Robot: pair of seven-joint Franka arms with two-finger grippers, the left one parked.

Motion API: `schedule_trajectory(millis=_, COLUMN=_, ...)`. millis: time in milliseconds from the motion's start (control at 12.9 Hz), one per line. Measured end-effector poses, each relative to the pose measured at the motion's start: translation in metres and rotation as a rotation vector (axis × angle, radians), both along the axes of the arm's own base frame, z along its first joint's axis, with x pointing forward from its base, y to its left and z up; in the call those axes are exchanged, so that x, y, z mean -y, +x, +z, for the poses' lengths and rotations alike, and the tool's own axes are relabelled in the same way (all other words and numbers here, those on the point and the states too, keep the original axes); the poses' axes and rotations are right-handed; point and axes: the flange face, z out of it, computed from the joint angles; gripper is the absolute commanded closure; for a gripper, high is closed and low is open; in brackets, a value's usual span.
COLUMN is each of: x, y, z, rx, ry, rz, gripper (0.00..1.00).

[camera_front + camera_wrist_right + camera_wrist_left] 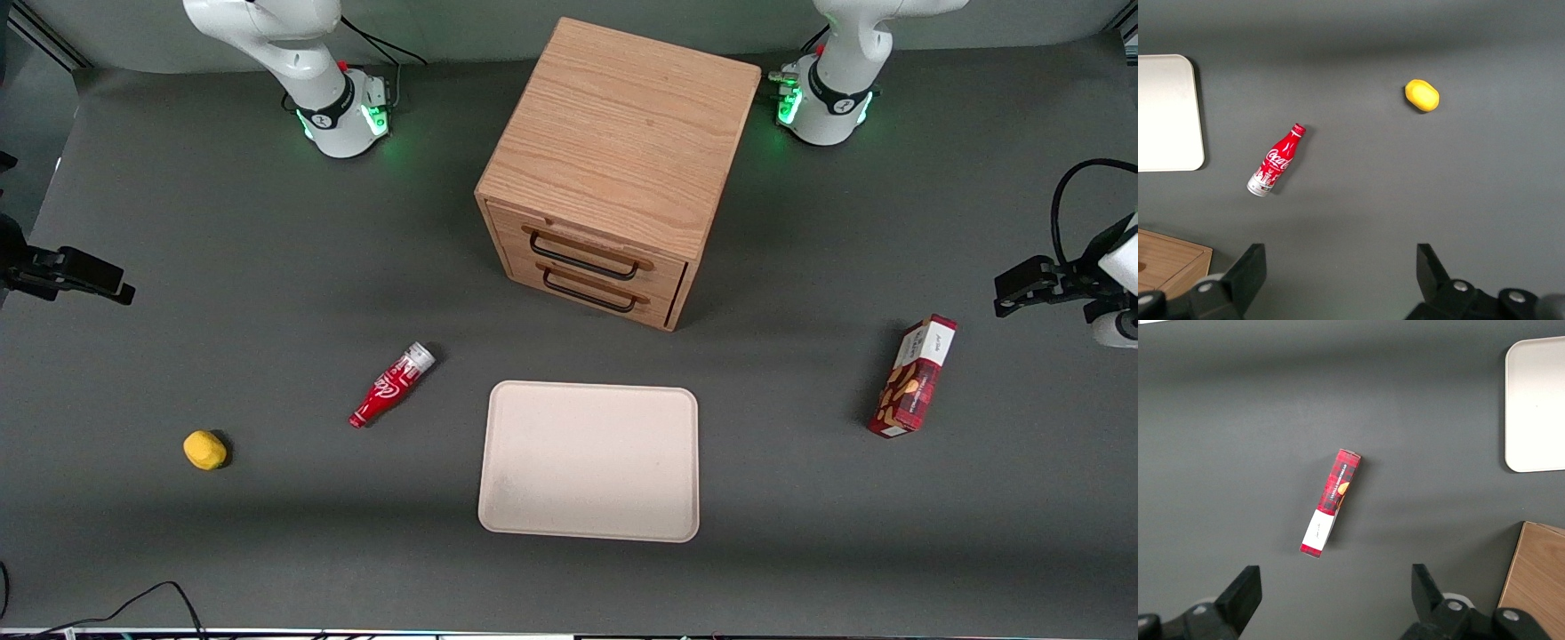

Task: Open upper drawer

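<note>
The wooden cabinet [622, 133] stands in the middle of the table, farther from the front camera than the tray. Its upper drawer [589, 242] is pushed in flush, and the thin black wire handle [582, 260] lies against its front. The lower drawer [582, 286] beneath it is also closed. My gripper [107, 283] hangs well above the table toward the working arm's end, far from the cabinet. It is open with nothing between its fingers [1248, 267]. In the right wrist view the gripper [1340, 257] looks down on the mat with the bottle, the yellow lump and part of the tray, with a corner of the cabinet [1171, 257] in sight.
A cream tray [589, 462] lies in front of the drawers, nearer the front camera. A red cola bottle [391, 385] [1277, 162] lies on its side beside the tray. A yellow lump [204, 450] [1422, 95] sits toward the working arm's end. A red box [914, 378] lies toward the parked arm's end.
</note>
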Motion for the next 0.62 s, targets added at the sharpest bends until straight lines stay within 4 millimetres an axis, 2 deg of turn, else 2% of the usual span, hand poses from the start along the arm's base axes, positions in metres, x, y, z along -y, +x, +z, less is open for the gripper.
schedule_trajectory(millis=388, x=-0.003, y=0.002, z=0.001, rx=0.004, ry=0.000, rz=0.004, gripper=0.00)
schedule_trajectory(millis=544, x=-0.015, y=0.004, z=-0.001, rx=0.000, ry=0.003, rz=0.028, gripper=0.00)
schedule_trajectory(millis=621, x=-0.030, y=0.004, z=-0.003, rx=-0.002, ry=0.006, rz=0.053, gripper=0.00)
